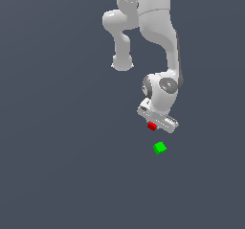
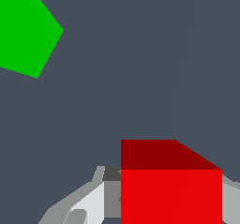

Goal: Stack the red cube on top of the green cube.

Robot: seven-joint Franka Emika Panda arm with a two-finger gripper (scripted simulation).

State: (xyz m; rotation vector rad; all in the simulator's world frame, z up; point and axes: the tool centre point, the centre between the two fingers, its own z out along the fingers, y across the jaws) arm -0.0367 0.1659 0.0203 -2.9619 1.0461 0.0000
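The red cube (image 1: 152, 126) sits between the fingers of my white gripper (image 1: 153, 125), right under the hand. In the wrist view the red cube (image 2: 171, 190) fills the space between the two grey-white fingers (image 2: 91, 202), which press against its two sides, so the gripper (image 2: 171, 206) is shut on it. The green cube (image 1: 160, 148) lies on the dark floor a short way from the gripper, lower in the exterior view and slightly toward its right. In the wrist view the green cube (image 2: 26, 31) shows at the corner of the picture, apart from the red cube.
The white arm (image 1: 158, 27) rises behind the gripper toward the top of the exterior view. The dark grey floor (image 1: 57, 151) shows no other objects.
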